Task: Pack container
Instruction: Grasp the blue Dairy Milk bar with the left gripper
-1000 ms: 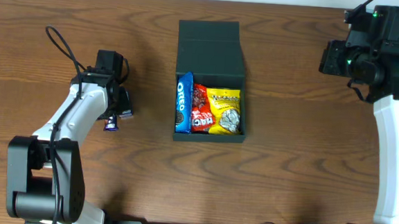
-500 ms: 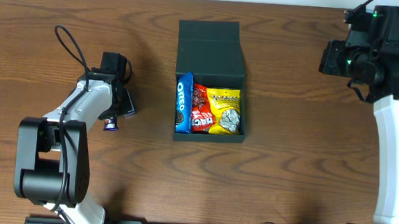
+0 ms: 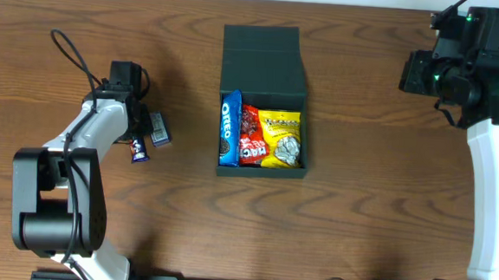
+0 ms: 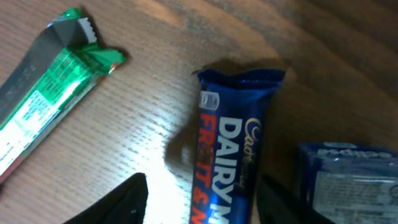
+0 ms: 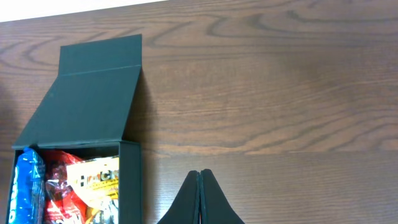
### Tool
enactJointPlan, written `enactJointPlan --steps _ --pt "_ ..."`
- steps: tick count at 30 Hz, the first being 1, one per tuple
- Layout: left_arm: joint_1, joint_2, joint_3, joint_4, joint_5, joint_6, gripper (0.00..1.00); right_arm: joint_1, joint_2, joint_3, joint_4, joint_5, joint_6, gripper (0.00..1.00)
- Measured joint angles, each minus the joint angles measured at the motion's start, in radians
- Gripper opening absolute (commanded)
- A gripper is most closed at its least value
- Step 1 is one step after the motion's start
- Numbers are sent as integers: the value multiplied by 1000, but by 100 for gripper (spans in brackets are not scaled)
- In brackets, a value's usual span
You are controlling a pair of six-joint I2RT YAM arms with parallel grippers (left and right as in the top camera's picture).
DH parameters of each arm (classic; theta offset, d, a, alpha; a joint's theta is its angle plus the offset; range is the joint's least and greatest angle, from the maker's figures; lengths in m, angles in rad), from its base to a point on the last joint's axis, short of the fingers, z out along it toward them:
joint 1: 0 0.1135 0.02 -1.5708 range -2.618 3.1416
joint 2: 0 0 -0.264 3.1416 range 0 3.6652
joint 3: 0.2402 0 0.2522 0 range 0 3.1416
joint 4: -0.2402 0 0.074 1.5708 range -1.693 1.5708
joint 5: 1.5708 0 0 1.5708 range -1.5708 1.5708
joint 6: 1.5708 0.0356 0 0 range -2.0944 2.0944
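The container (image 3: 260, 165), a dark teal box with its flap lid (image 3: 263, 58) folded back, sits mid-table. It holds a blue Oreo packet (image 3: 228, 128), a red packet (image 3: 250, 136) and a yellow packet (image 3: 282, 138). My left gripper (image 4: 202, 208) is open low over the wood, its fingers (image 4: 124, 202) on either side of a blue Dairy Milk bar (image 4: 233, 149) that lies flat. From above, the left gripper (image 3: 141, 132) is well left of the box. My right gripper (image 5: 200, 199) is shut and empty, right of the container (image 5: 127, 180).
A green foil wrapper (image 4: 43, 93) lies left of the bar and another blue packet (image 4: 348, 180) lies to its right. From above, that blue packet (image 3: 161, 128) and the bar (image 3: 138, 151) lie beside the left arm. The right arm (image 3: 462, 70) is at the far right.
My left gripper has opened and its arm has shifted a little left. A blue packet now lies uncovered beside it. The right arm has not moved.
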Motion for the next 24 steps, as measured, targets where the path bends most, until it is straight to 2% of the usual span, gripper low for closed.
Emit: enactJointPlan --steps 3,9,15,18,20,24 --pt "3 0 0 8 26 24 63 0 0 0 0 0 0 2" --pt "3 14 0 7 53 37 61 0 0 0 0 0 0 2" --pt "3 31 0 10 70 48 65 0 0 0 0 0 0 1" --pt "3 31 0 11 74 48 60 0 0 0 0 0 0 1" --pt "3 32 0 10 77 49 51 0 0 0 0 0 0 1" --pt "3 34 0 11 90 49 41 0 0 0 0 0 0 2"
